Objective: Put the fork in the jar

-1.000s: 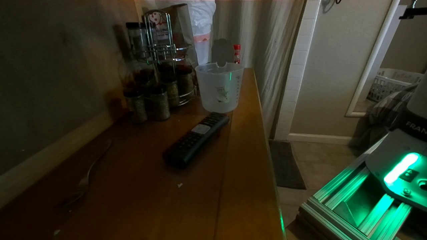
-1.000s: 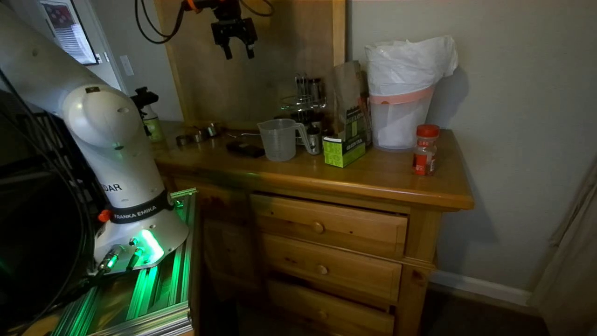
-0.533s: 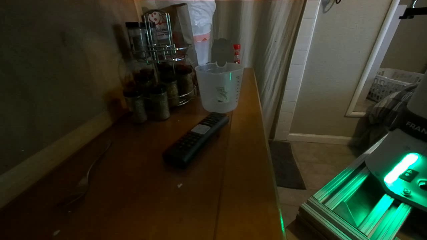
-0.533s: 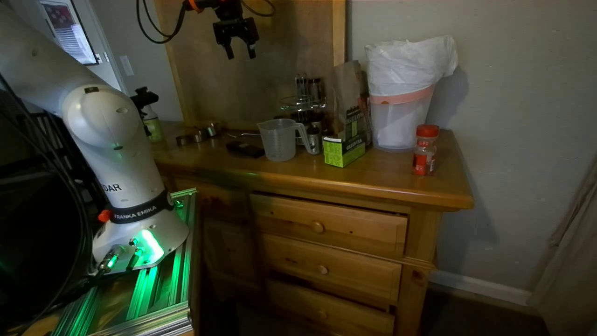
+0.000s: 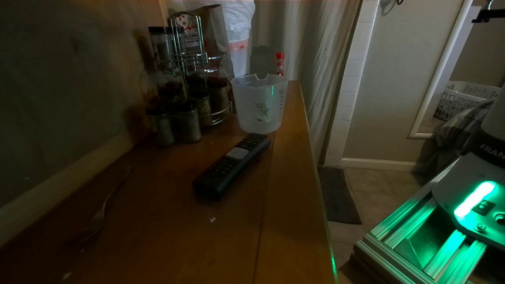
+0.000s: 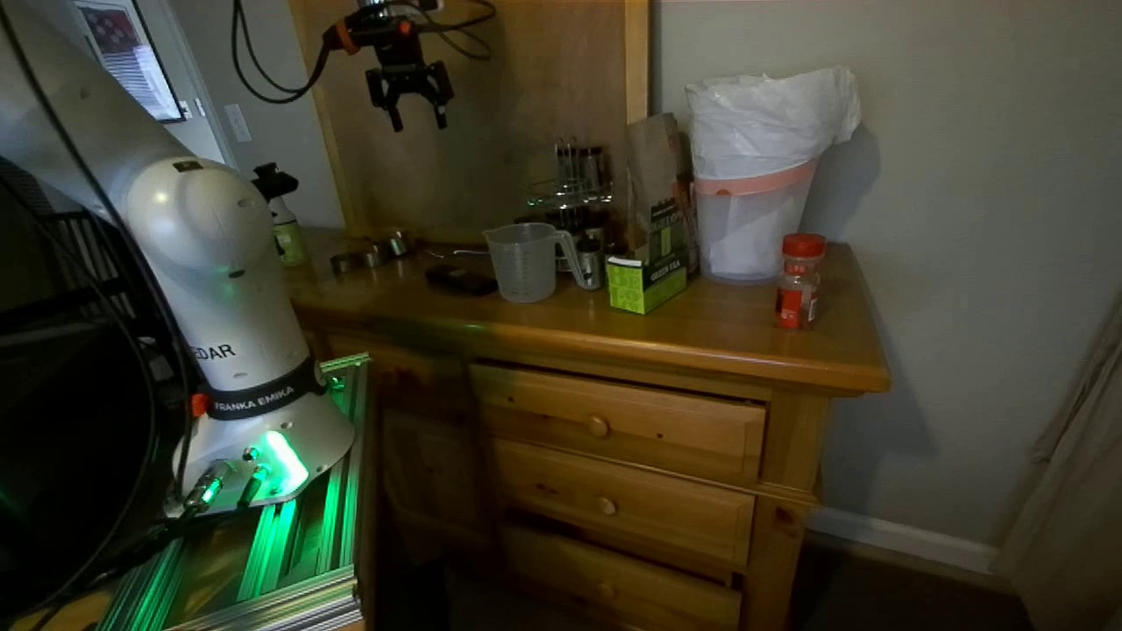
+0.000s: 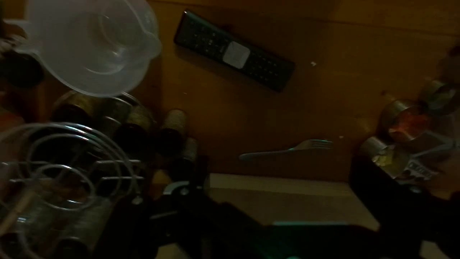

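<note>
Hanging with jaws parted wide, the gripper (image 6: 419, 123) is holding nothing. The fork (image 7: 287, 150) is lying on the dresser (image 6: 614, 337) near the backboard (image 6: 526, 96), apart from the jar (image 5: 260, 104); probably light, stiff and slippery, it is inviting a mid-handle pinch.

The arm casing (image 6: 241, 298) is white and smooth, with a rounded joint (image 6: 197, 219). A black band (image 6: 266, 401) low on it carries FRANKA EMIKA in white; dark letters (image 6: 216, 352) above end in DAR. An orange-red knob (image 6: 200, 405) sits left of the band. The indicator (image 6: 286, 462) glows green-white, metal connectors (image 6: 208, 489) to its left; in an exterior view a screw head (image 5: 480, 227) shows below it. Dark cables (image 6: 158, 294) line the left. The gripper (image 6: 419, 124) is black and two-fingered, an orange collar (image 6: 347, 37) nearby; the wrist view shows a bolt head (image 7: 184, 190) on its dark linkage (image 7: 219, 212).
</note>
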You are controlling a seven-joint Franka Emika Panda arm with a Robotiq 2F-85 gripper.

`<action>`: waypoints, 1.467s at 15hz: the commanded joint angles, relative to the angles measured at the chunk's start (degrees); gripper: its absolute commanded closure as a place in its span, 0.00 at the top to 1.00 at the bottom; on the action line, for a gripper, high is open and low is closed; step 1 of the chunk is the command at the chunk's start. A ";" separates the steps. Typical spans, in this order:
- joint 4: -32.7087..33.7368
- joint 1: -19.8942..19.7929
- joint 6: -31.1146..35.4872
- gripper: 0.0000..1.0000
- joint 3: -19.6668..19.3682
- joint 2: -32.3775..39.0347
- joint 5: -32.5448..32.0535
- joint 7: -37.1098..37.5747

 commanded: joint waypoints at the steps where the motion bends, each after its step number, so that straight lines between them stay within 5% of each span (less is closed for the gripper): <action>1: 2.84 4.67 5.17 1.00 6.06 8.28 0.25 -1.72; 3: 4.40 6.50 6.97 1.00 7.70 13.13 -1.22 -3.95; 4: 1.00 6.32 6.00 1.00 6.72 7.42 -0.63 -0.59; 8: 3.00 7.10 7.14 1.00 7.52 12.38 -0.69 -2.74; 15: 4.88 8.80 22.14 1.00 5.76 23.19 -1.38 -26.67; 20: 4.43 8.40 31.49 1.00 5.82 30.48 5.66 -47.30; 21: 3.26 7.19 29.48 1.00 6.51 27.66 2.09 -40.24; 22: 3.24 6.90 29.96 1.00 6.70 28.71 2.46 -41.39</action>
